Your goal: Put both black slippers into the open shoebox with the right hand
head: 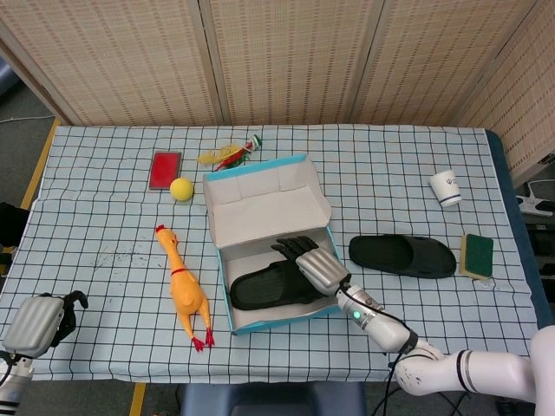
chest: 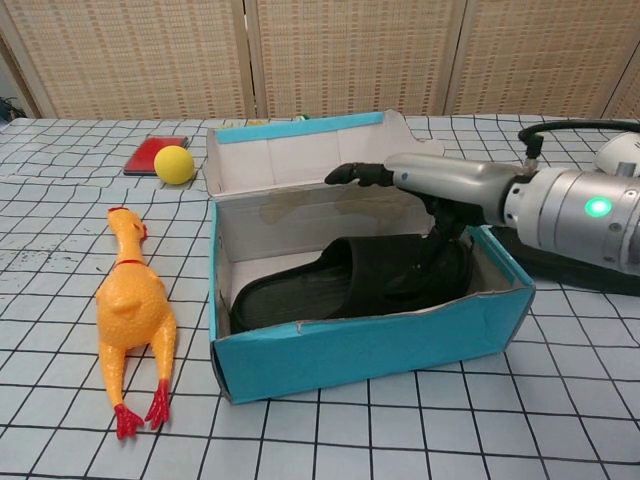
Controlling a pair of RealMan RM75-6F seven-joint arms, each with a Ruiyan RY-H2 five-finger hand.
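- In the head view, the right hand [head: 316, 265] lay over the shoebox [head: 269, 322] with its fingers spread flat above the slipper in the box [head: 270, 290]; it held nothing that I could see.
- That slipper lay flat on the box floor, heel toward the rubber chicken [head: 184, 290], filling most of the length.
- The second slipper [head: 402, 255] sat on the table [head: 104, 225] to the right of the box, apart from it, between the box and the green sponge [head: 476, 254].
- The left hand [head: 36, 322] rested at the near left table edge, fingers curled in, holding nothing.
- In the chest view, the right hand [chest: 425, 180] hovered with fingers stretched out level over the box [chest: 370, 350], fingertips pointing left, thumb side dipping toward the slipper's [chest: 345, 285] strap; whether it touched the strap I could not tell.
- The box sat skewed to the table grid, its lid [chest: 300, 150] standing up at the back.
- To do this step well, I judged the hand should lift straight up, clear of the right wall, so as not to catch it and turn the box further.
- It should then swing right to the second slipper, grip it by the strap, and lay it beside or on the first.
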